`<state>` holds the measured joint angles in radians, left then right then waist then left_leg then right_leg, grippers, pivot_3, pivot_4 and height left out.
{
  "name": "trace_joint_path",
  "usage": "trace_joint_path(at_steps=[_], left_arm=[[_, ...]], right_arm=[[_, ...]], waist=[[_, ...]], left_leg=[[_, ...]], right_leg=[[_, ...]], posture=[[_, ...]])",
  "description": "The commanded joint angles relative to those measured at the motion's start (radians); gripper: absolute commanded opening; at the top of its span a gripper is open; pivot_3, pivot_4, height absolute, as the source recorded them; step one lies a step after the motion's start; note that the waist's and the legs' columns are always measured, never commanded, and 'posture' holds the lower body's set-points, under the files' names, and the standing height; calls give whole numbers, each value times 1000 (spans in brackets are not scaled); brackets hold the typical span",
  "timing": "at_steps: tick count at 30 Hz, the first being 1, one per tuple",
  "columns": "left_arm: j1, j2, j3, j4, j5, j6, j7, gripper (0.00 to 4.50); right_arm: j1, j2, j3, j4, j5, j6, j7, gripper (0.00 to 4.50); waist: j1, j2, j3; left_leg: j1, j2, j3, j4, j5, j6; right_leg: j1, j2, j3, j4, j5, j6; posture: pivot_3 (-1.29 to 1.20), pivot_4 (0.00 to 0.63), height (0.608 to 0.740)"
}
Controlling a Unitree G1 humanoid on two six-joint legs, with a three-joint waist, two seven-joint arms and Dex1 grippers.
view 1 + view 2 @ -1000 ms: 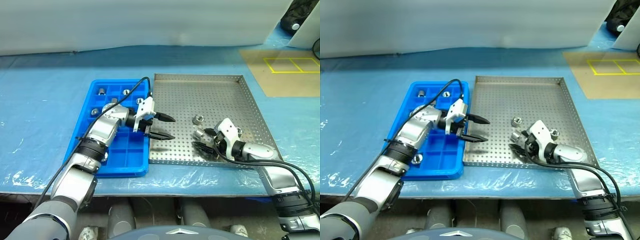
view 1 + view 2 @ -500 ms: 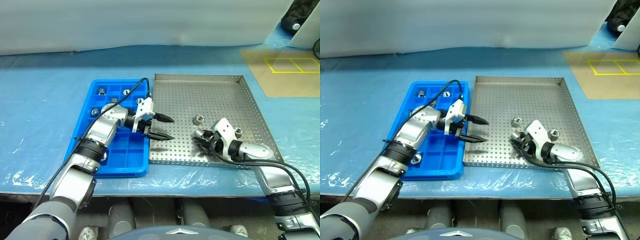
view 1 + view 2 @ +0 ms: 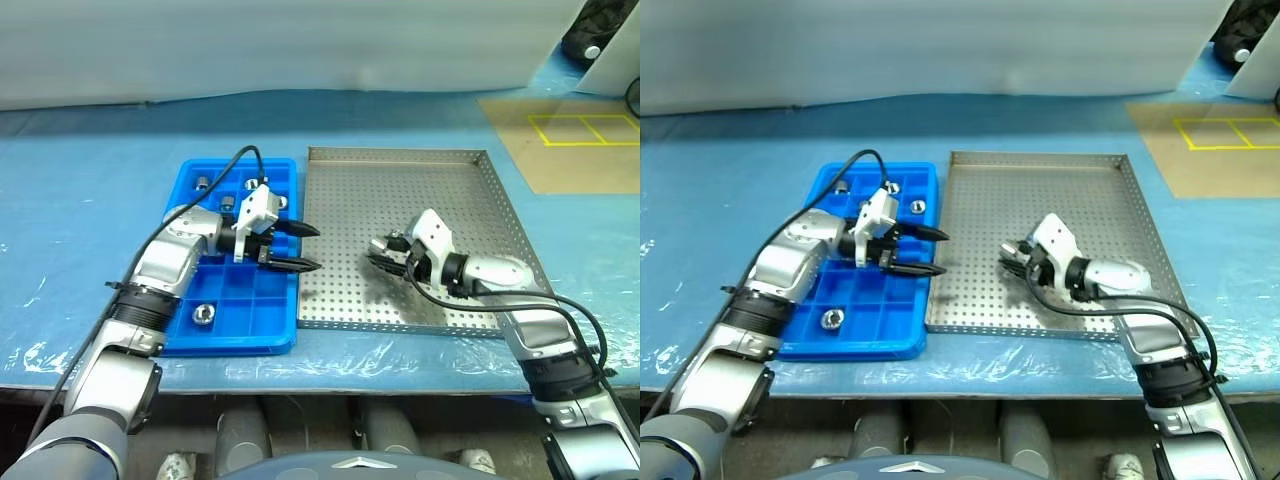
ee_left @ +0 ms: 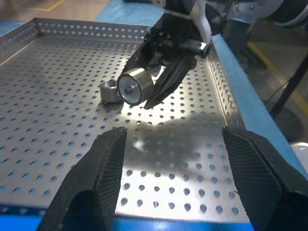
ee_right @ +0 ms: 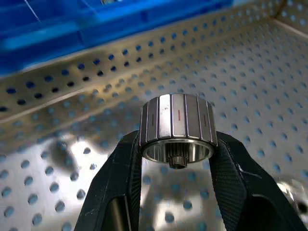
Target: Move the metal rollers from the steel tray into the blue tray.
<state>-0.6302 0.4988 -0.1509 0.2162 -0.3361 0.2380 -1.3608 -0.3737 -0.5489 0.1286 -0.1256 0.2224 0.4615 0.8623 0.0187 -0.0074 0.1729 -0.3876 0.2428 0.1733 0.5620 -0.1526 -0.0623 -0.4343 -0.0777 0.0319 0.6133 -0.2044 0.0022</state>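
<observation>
Both arms have shifted toward the robot's left since a second ago: the left claw (image 3: 296,247), which was poking out over the steel tray's near-left corner, now hangs over the right edge of the blue tray (image 3: 186,190), and the right claw (image 3: 383,252) has closed on a roller and lifted it off the perforated floor.

Going from the left, the blue tray sits on the plastic-covered worktop (image 3: 80,200) with a few rollers already in its compartments, one of them near the front (image 3: 203,314). The left claw stands released, fingers apart, with nothing between them.

Next comes the steel tray (image 3: 400,165), touching the blue one. Above its middle, the right claw is clenched on one metal roller (image 5: 177,127), the fingers pinching its ribbed round wall from two opposite sides, the hollow end facing back toward the claw's palm. The left wrist view shows another roller (image 4: 109,91) lying on the tray floor just behind the held one.

These rollers look like solid, stiff steel, dense for their size, smooth and liable to slip or roll. A pinch across the curved wall near mid-height, as here, seems the safest hold.
</observation>
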Motion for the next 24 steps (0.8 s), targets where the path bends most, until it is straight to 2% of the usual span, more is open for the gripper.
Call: trace_joint_path(at_steps=[1,15,20,24], left_arm=[[37,35,61,-73,-16,5,52,3349],[325,249,318,-310,-65,81,235,3349],[400,289,371,-362,-81,103,269,3349],[425,285,369,-403,-95,121,293,3349]], right_arm=[[-102,55,61,70,-5,-63,48,1632],[-404,356,208,494,-61,-302,201,1632],[-459,446,219,650,-97,-392,198,1632],[-492,484,204,767,-123,-452,186,1632]], waist=[[6,0,0],[66,0,0],[97,0,0],[113,0,0]], left_leg=[[0,0,0,0,0,0],[-8,2,-4,-1,2,-3],[-9,2,-5,-1,2,-4],[-9,2,-6,-1,2,-4]], right_leg=[[0,0,0,0,0,0],[-7,0,-6,3,-1,-2],[-7,-2,-7,5,-2,-3],[-7,-3,-8,6,-2,-3]], posture=[[-77,150,740],[218,150,740],[276,150,740],[284,150,740]])
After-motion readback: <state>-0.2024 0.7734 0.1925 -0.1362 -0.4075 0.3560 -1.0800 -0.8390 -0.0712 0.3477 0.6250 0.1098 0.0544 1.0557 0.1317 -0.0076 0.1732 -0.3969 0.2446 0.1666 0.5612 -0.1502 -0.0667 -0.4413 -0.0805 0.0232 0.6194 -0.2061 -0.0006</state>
